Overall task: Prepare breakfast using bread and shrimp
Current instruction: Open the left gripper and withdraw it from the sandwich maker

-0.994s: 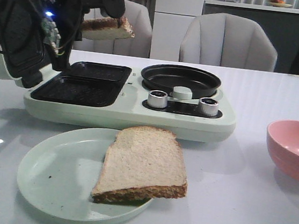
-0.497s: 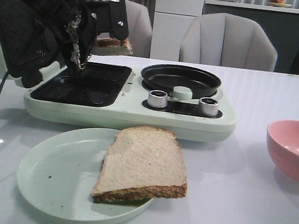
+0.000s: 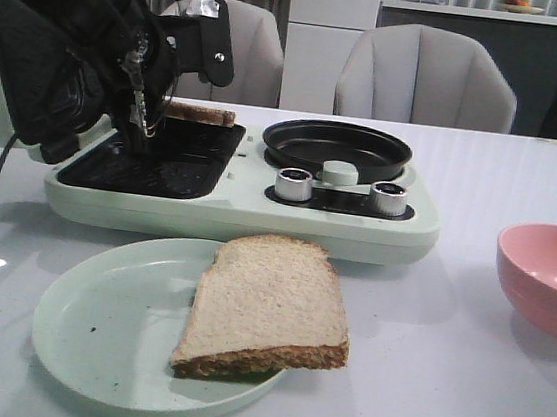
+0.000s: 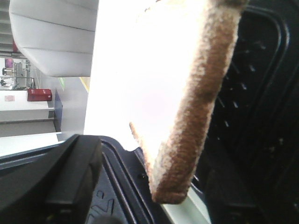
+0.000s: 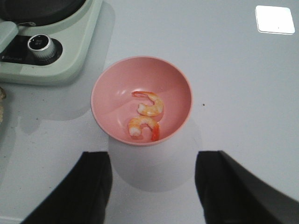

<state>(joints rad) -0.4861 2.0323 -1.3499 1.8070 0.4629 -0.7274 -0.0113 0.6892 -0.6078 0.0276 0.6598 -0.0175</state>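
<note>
One bread slice (image 3: 268,303) lies on the pale green plate (image 3: 94,328) at the front. The second slice (image 3: 201,114) rests low at the back edge of the black grill plate (image 3: 153,159) of the breakfast maker; in the left wrist view it (image 4: 196,107) stands tilted, with its lower corner on the rim. My left gripper (image 3: 199,69) hangs just above it, and its left finger (image 4: 70,182) is clear of the bread. Two shrimp (image 5: 149,105) lie in the pink bowl (image 5: 112,93). My right gripper (image 5: 154,186) is open and empty over the table, just in front of the bowl.
The breakfast maker's lid (image 3: 23,69) stands open at the left behind my arm. Its round black pan (image 3: 336,147) and two knobs (image 3: 293,184) are at its right side. The pink bowl (image 3: 548,274) sits near the table's right edge. Two chairs stand behind the table.
My left gripper came down toward the grill plate. The bread slice dropped from mid-air to the back edge of the grill plate and now sits below the finger.
</note>
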